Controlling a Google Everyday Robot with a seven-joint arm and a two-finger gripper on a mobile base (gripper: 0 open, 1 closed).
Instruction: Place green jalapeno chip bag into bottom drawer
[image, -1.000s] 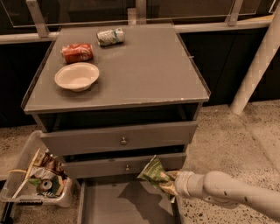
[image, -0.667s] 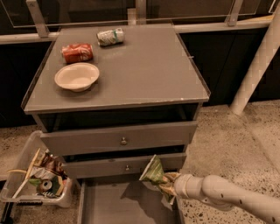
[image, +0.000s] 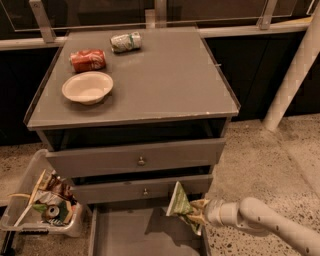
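The crinkled light-green foil jalapeno chip bag (image: 179, 204) stands on end, pinched near the middle of its right side by the two-finger gripper (image: 199, 215), whose fingers are clamped on the foil. The bag juts up and left of the claw, hanging over the right side of the pulled-out bottom drawer (image: 135, 236), a wide, shallow grey tray with a flat matt floor and low walls. A smooth white tubular arm (image: 265, 222) reaches in from the right. On the matt grey cabinet top (image: 170, 85) lie a round white bowl (image: 87, 87), a crushed red can (image: 88, 60) and a crushed green-white can (image: 125, 41). A clear plastic bin (image: 42, 207) of wrappers sits on the speckled floor (image: 255, 165) to the left.
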